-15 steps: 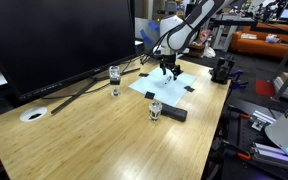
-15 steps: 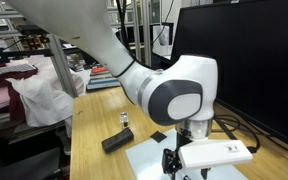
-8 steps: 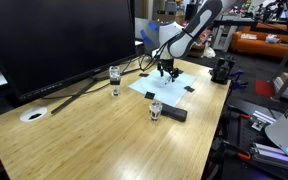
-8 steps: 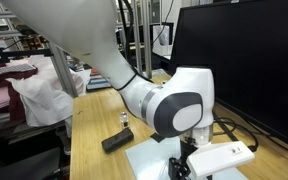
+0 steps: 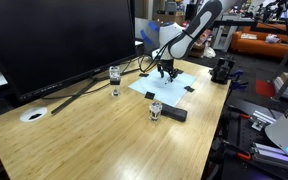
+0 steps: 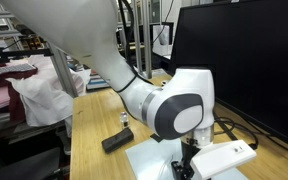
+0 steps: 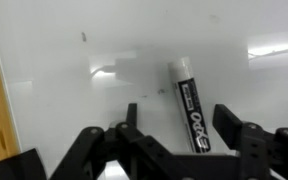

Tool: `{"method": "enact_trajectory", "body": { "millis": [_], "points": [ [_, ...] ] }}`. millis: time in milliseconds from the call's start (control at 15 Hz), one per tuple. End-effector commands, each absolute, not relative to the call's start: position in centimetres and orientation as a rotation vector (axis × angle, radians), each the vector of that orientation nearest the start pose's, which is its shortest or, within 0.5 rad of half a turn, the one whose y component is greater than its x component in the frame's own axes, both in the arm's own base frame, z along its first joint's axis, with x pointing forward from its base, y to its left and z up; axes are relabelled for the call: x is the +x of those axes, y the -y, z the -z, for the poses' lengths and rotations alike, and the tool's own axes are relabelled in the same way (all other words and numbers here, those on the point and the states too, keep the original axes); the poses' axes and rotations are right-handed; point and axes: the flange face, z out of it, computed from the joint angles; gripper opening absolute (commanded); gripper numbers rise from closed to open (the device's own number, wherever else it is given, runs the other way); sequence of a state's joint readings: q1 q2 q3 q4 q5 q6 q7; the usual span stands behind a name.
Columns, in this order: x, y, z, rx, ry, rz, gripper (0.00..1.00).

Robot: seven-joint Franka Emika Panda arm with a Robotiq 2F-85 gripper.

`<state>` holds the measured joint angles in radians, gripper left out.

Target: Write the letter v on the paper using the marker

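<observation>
The paper (image 5: 172, 83) is a white sheet with black tape at its corners, lying on the wooden table (image 5: 104, 140); it also shows in an exterior view (image 6: 144, 160). In the wrist view the marker (image 7: 189, 108), a short stick with a black, white-lettered label and a light grey end, lies flat on the paper (image 7: 64, 60). My gripper (image 7: 179, 125) is open and hangs close above the marker, one finger on each side, apart from it. In both exterior views the gripper (image 5: 167, 71) (image 6: 184, 170) is low over the sheet.
A black oblong block (image 5: 172, 114) (image 6: 116, 141) lies near the sheet. A small clear glass item (image 5: 155, 108) and a taller glass (image 5: 115, 75) stand on the table. A white disc (image 5: 32, 114), cables and a big monitor (image 5: 54, 40) are further off.
My gripper has shifted slightly and come lower over the paper. The marker and paper have not moved.
</observation>
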<state>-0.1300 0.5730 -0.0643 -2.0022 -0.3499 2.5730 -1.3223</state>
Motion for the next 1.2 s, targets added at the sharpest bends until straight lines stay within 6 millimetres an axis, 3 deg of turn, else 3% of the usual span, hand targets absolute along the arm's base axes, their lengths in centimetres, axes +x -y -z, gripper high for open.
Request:
{"method": "enact_trajectory", "body": {
  "millis": [0, 467, 733, 1133],
  "points": [
    [59.0, 11.4, -16.6, -2.439, 2.196, -0.228, 0.46],
    [59.1, 11.9, -16.3, -2.42, 2.194, -0.221, 0.02],
    [58.8, 12.6, -17.3, -2.485, 2.151, -0.279, 0.05],
    [57.4, 14.6, -22.1, -2.904, 1.851, -0.525, 0.05]
  ]
}}
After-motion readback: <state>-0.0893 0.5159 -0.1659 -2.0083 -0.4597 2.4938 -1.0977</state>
